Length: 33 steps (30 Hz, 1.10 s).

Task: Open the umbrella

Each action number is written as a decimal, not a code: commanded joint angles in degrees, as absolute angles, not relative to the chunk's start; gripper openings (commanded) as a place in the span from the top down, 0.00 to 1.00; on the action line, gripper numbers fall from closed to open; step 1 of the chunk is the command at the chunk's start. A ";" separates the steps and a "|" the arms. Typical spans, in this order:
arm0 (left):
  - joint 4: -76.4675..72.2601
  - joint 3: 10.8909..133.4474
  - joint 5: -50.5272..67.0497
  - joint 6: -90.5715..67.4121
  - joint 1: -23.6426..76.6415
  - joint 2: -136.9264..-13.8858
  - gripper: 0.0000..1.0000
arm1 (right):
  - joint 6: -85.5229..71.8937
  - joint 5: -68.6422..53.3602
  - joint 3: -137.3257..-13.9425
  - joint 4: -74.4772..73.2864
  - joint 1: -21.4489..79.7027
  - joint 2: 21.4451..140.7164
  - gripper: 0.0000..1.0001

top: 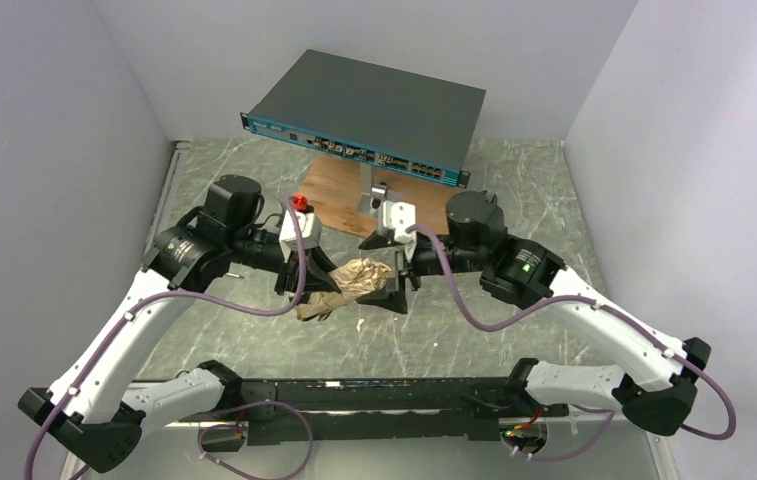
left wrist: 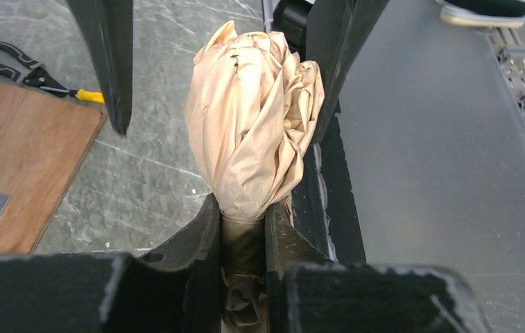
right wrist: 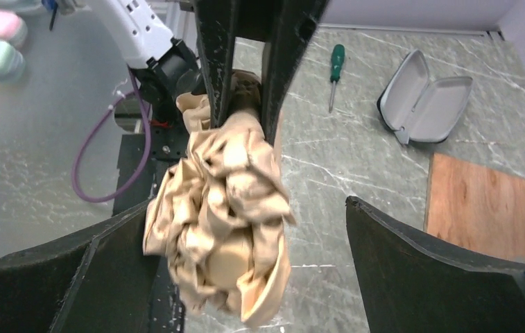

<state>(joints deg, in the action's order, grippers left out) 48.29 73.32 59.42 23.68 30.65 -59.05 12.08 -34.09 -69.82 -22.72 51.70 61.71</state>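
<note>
The folded umbrella (top: 359,278) hangs between both arms above the marble table, its wrinkled tan canopy bunched up. My left gripper (left wrist: 243,222) is shut on the narrow end of the bundle, where the fabric (left wrist: 252,125) bulges out beyond the fingertips. From the opposite side my right gripper (right wrist: 245,208) stands wide open with the umbrella's round end (right wrist: 225,201) between its fingers; the left finger is close to the cloth and the right finger is well apart. The shaft, handle and case are hidden.
A grey-teal switch box (top: 369,110) sits raised at the back above a wooden board (top: 339,195). Black-and-grey-handled pliers (left wrist: 30,73) lie beside the board. A green screwdriver (right wrist: 336,66) and an open grey glasses case (right wrist: 426,97) lie on the table.
</note>
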 commanded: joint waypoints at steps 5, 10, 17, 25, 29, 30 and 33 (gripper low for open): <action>56.20 82.60 60.77 31.35 32.54 -63.77 1.00 | 23.08 -28.23 -72.57 -26.93 56.96 64.64 0.38; 58.78 84.71 58.73 31.31 30.89 -64.06 0.66 | 20.19 -26.26 -70.60 -26.55 56.94 62.20 1.00; 56.34 76.23 51.37 34.78 17.92 -51.31 0.01 | 5.28 -34.11 -67.77 -19.53 46.14 54.83 1.00; 46.86 59.85 50.22 34.02 16.35 -40.09 0.00 | -6.17 -44.33 -68.78 -17.28 41.75 51.55 1.00; 42.91 59.41 51.02 32.30 16.32 -40.89 0.01 | -5.61 -48.32 -70.14 -16.77 41.57 52.05 1.00; 42.42 59.48 52.96 31.69 16.34 -41.39 0.01 | -5.34 -48.11 -70.52 -16.79 41.65 52.14 1.00; 41.18 59.75 58.78 27.92 16.66 -43.58 0.06 | -4.72 -48.68 -71.43 -16.22 41.61 52.90 1.00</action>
